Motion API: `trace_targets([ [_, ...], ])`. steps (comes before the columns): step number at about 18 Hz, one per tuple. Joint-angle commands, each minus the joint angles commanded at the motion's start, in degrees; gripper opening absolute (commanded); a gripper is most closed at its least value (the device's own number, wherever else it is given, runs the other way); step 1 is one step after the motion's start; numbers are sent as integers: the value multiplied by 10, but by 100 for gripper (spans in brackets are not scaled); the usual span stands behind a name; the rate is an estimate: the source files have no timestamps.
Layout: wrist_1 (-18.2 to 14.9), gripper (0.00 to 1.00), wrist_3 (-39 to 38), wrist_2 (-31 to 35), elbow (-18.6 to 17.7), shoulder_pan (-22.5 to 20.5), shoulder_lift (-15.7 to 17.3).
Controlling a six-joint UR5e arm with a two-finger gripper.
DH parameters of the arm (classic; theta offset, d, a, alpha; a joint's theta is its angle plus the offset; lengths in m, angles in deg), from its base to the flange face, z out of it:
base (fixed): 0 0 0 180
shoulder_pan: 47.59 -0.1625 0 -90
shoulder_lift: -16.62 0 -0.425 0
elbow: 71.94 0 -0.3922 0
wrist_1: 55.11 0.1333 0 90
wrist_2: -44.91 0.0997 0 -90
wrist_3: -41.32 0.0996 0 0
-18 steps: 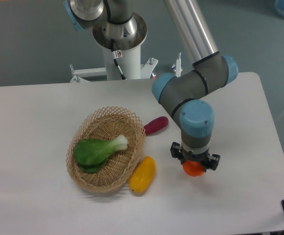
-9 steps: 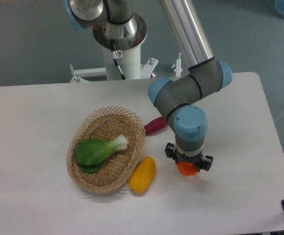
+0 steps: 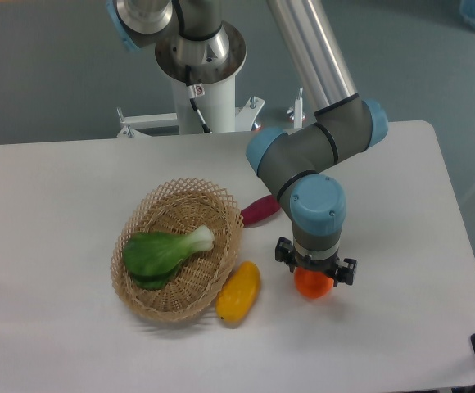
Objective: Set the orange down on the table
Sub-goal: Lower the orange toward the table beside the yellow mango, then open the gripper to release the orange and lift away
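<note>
The orange (image 3: 312,284) is a small round bright fruit at the white table (image 3: 401,246), right of the basket, directly under my wrist. My gripper (image 3: 314,277) points straight down and sits around the top of the orange. The fingers show on either side of the fruit and are opening to let go of it. The orange looks low, at or just above the tabletop.
A wicker basket (image 3: 143,296) holding a green leafy vegetable (image 3: 160,252) stands left of centre. A yellow elongated fruit (image 3: 239,291) lies against its right rim. A purple vegetable (image 3: 260,210) lies behind, partly hidden by my arm.
My gripper with the orange has moved a little to the left and slightly lower over the last second. The basket and other produce have not moved.
</note>
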Motion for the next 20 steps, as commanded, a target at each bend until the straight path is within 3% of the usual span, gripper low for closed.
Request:
trace_targets([
  [4,-4,100,4,-9,22,-2,18],
  [13,-26,100,47,-61,36,-40,83],
  [15,-58,100,71,-87,49,-61,98],
  [18,-149,100,141,-121,93,-104,123],
  [20,-175,100,156,-127,94,-112,128],
])
